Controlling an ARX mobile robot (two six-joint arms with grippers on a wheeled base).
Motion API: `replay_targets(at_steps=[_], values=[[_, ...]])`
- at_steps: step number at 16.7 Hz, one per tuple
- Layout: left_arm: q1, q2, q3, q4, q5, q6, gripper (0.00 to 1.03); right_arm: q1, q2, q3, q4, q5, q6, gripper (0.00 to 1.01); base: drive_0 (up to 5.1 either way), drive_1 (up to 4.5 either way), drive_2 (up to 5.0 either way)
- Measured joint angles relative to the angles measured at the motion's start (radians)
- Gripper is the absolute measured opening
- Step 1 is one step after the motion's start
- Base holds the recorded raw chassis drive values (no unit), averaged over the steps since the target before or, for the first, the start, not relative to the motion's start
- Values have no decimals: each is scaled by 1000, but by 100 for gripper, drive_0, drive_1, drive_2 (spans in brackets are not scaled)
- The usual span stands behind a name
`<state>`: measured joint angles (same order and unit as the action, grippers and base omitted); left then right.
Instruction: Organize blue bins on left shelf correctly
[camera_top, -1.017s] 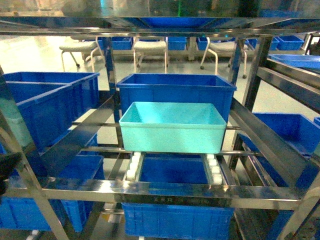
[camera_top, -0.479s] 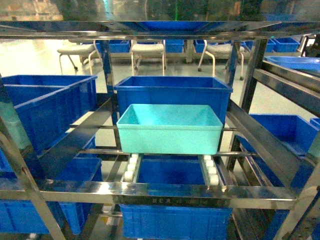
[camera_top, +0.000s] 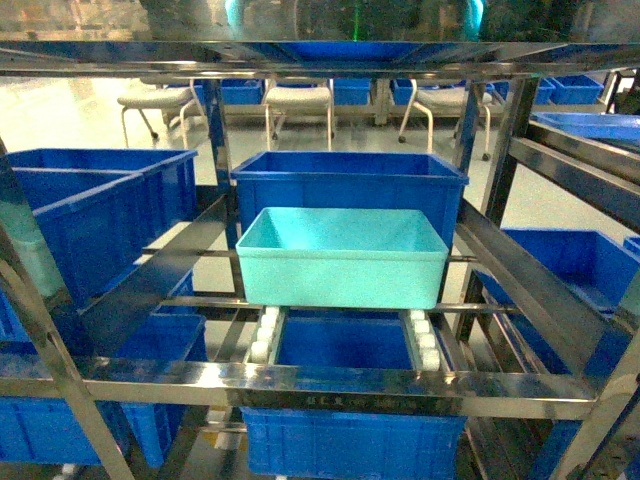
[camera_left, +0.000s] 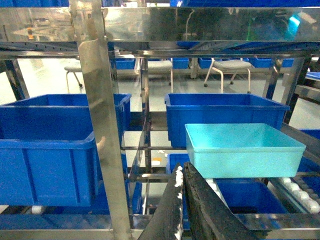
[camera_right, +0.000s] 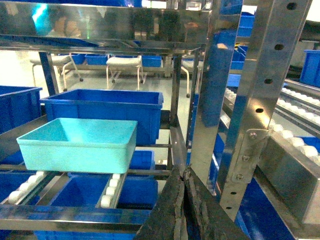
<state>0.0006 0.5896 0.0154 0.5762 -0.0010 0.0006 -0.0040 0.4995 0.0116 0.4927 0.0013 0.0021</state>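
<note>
Roller tracks (camera_top: 266, 335) carry the turquoise tub (camera_top: 343, 256); only wrist views show pressed-together fingers (camera_right: 183, 200).

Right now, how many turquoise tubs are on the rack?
1: the turquoise tub sits on the white roller tracks of the middle bay, directly in front of a dark blue crate. Others may be hidden.

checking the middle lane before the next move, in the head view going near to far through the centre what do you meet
front steel beam → white rollers → turquoise tub → dark blue crate directly behind it → chairs on the floor beyond the rack
</note>
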Motion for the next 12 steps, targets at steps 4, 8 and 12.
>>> replay_targets(at_steps=[4,8,12], values=[[0,-180,0,-169,0,0,2,0,-166,0,-158,0,0,2,0,0,0],[0,-254,0,-237,0,0,2,0,-229,0,-220,0,0,2,0,0,0],[0,-340,-1,-325,0,0,2,0,-299,0,-290,0,0,2,0,0,0]])
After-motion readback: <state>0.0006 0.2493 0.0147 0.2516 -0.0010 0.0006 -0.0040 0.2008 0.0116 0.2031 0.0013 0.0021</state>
